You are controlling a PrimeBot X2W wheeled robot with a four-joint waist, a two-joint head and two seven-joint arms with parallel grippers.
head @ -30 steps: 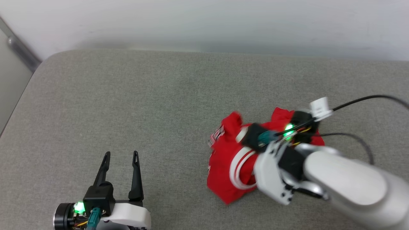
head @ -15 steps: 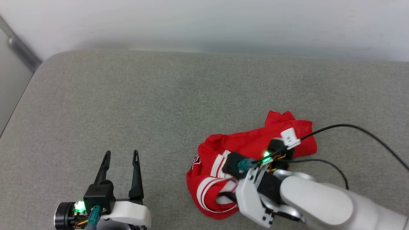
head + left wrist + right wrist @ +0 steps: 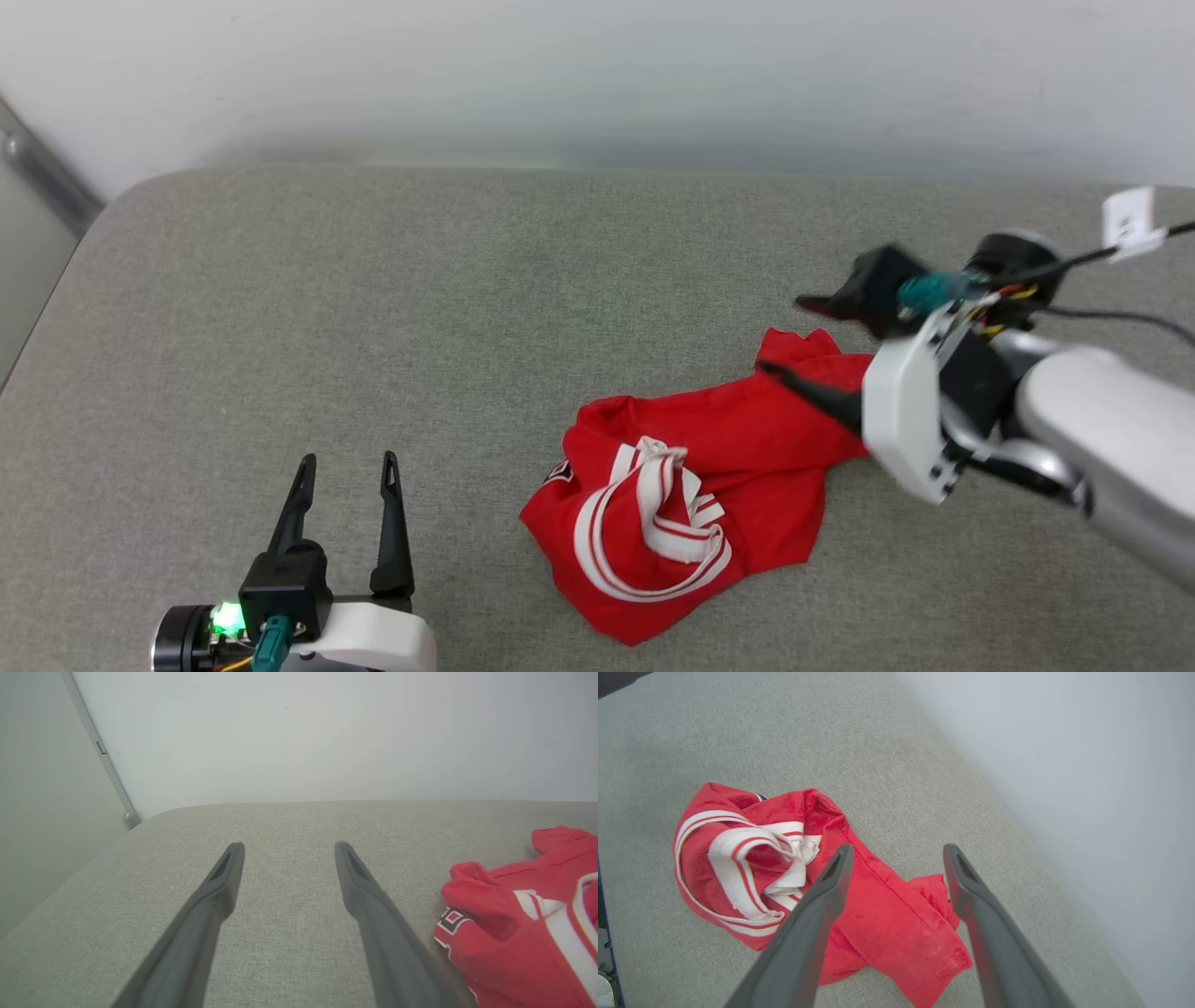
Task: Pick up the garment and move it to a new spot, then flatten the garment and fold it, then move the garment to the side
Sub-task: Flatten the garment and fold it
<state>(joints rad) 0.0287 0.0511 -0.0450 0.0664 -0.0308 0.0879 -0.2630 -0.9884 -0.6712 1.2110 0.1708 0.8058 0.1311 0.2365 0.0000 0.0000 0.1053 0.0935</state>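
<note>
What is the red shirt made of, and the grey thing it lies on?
The garment looks like thin, soft cloth, matte: it crumples into folds and has ribbed striped trim. The grey surface seems woven fabric over padding: fine speckled weave, rounded edge.

Garment [image 3: 747,448] on cushion [image 3: 373,308], right of centre

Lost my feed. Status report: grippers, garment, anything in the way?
Left gripper open, apart from garment. Right gripper open over garment's right end, gripping nothing. Garment crumpled on grey cushion, not flattened. No obstruction seen.
</note>
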